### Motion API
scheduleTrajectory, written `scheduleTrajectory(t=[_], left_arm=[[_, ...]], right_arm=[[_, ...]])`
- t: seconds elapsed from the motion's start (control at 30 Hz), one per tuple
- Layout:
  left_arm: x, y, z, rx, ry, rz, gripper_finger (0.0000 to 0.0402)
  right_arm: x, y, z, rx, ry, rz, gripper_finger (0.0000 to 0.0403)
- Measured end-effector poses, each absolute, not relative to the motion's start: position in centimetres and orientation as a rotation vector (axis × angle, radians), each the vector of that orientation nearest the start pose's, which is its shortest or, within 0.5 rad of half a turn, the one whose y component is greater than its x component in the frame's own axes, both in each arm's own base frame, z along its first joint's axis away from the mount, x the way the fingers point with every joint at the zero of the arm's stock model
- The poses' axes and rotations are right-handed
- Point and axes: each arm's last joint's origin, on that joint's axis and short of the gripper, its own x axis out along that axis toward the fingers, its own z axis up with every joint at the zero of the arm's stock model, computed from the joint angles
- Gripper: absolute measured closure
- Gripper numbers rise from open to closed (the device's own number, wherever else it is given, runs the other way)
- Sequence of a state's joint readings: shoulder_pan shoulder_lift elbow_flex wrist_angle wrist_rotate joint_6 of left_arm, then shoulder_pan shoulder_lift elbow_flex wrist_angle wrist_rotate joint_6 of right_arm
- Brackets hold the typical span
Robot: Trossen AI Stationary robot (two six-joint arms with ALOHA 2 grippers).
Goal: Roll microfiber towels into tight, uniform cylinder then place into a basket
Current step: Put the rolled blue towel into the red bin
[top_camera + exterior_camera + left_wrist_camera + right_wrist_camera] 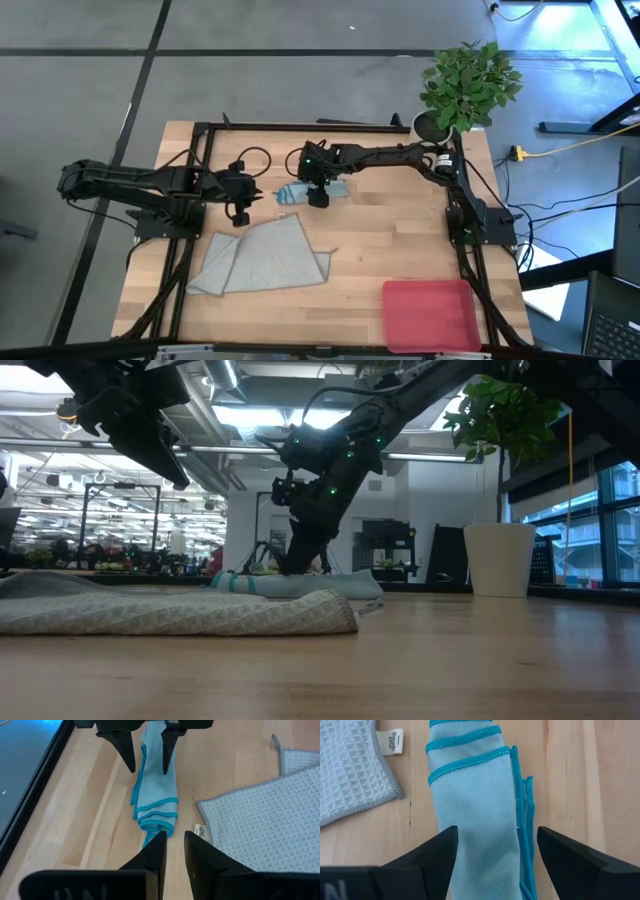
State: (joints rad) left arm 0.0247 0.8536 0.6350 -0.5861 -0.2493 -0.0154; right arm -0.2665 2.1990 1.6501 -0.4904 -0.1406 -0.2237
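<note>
Wooden desk (360,300), both arms over its far half. Teal-blue towel (300,192) lies rolled/folded into a long narrow bundle at far centre of the desk, layered blue-stitched edges showing at one end (470,755).

Right gripper (318,197) is down over the middle of the teal-blue towel; in the right wrist view its fingers (427,855) stand apart, one on each side of the roll, straddling it. Cannot tell if the pads actually press the cloth; the towel sits on the desk between them, not lifted.

Left gripper (258,196) is just beside the left end of the same towel, pointing at it. In the left wrist view its two fingers (155,852) are nearly together with a narrow gap between, tips at the towel's end, holding nothing that I can see. A small white tag (199,831) by that end is attached to the other towel, near its corner.

Grey-green towel (265,258), larger, waffle texture, lies spread and partly folded on the near-left of the desk, well clear of both grippers, not rolled.

Pink basket (432,312) sits at the near-right corner of the desk, no towel in it.

Potted plant (468,85) in a white pot at the far-right corner.
</note>
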Motion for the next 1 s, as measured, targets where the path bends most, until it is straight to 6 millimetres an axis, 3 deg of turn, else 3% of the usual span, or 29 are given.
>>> scheduleTrajectory(t=[0.13,0.4,0.77,1.0], left_arm=[[16.5,1.1,23.9,0.076,0.8,0.265,0.0345],[16.5,1.1,23.9,0.076,0.8,0.265,0.0345],[16.5,1.1,23.9,0.076,0.8,0.265,0.0345],[16.5,1.1,23.9,0.076,0.801,0.265,0.0345]], right_arm=[[44.9,-11.8,15.7,0.009,1.026,0.0,0.0104],[44.8,-11.8,15.6,0.021,1.041,-0.001,0.0009],[44.6,-11.9,15.3,0.022,1.062,0.004,0.0003],[44.8,-12.1,13.7,0.0,1.083,0.047,0.0003]])
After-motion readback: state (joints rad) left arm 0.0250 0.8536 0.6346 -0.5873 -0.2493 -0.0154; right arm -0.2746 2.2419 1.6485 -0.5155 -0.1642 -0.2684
